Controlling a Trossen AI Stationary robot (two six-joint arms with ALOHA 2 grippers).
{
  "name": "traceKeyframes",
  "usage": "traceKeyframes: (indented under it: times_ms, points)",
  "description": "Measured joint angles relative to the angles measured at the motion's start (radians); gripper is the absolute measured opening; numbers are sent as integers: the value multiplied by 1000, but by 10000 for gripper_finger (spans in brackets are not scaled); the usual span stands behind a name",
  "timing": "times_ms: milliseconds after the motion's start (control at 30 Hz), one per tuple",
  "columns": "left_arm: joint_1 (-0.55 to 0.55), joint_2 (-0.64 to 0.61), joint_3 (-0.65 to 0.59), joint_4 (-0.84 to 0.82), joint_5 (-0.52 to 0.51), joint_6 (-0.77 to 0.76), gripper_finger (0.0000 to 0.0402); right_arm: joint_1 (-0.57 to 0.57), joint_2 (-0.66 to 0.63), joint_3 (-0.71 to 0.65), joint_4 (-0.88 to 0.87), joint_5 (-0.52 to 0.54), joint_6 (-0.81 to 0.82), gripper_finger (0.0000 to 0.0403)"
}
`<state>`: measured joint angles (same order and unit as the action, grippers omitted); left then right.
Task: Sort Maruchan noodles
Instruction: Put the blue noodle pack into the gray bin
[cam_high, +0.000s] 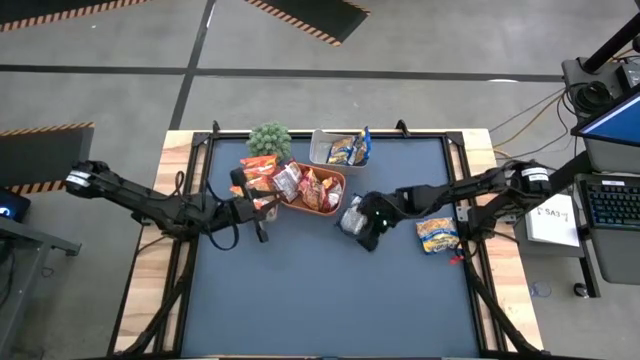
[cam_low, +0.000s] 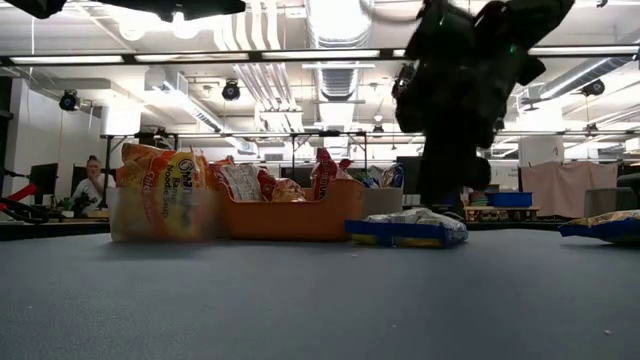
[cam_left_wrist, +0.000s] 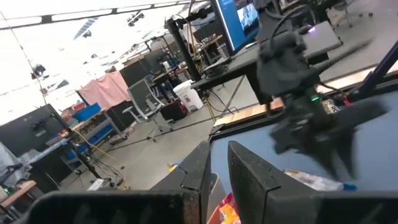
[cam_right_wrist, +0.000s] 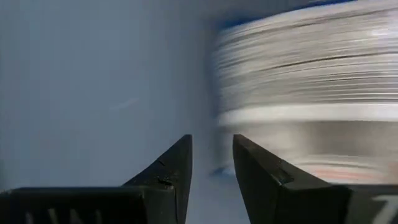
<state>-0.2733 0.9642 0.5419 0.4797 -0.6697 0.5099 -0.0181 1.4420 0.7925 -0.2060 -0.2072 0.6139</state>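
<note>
Several Maruchan noodles packets are in view. Orange ones stand in a clear tub (cam_low: 165, 212) at the left, and mixed ones fill the orange tray (cam_high: 335, 200). Blue-and-yellow ones sit in a clear tub (cam_high: 322, 150) at the far edge. One blue-and-yellow packet (cam_low: 408, 228) lies flat mid-table and another (cam_high: 437, 235) lies to its right. My right gripper (cam_high: 358, 228) slants down just over the mid-table packet, open by a narrow gap, with the packet blurred beside its fingers (cam_right_wrist: 261, 171). My left gripper (cam_high: 262, 222) hangs high and level near the left tub, its fingers (cam_left_wrist: 249, 180) close together with nothing between them.
A small green plant (cam_high: 268, 140) stands at the far edge beside the tubs. The near half of the blue mat (cam_high: 330, 300) is bare. Wooden table strips (cam_high: 150, 250) flank the mat, and a desk with a laptop (cam_high: 610, 150) stands off to the right.
</note>
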Motion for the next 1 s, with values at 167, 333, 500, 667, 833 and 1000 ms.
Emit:
traceKeyframes:
  times_ms: [167,333,500,667,833,1000]
  points:
    - [-2,9,0,-12,28,-121,39,90,-40,5,23,-100,-20,105]
    - [-9,66,-4,-101,173,-365,39,113,-88,4,-37,90,-59,105]
    - [-28,173,-1,-98,329,-469,39,104,-100,-24,-60,402,-149,105]
    - [-34,288,10,-45,345,-496,39,52,-100,-65,-58,552,-188,105]
    - [-34,400,33,6,340,-493,39,-15,-99,-130,-46,682,-180,105]
    - [-32,488,60,55,337,-474,39,-55,-98,-232,133,680,-162,104]
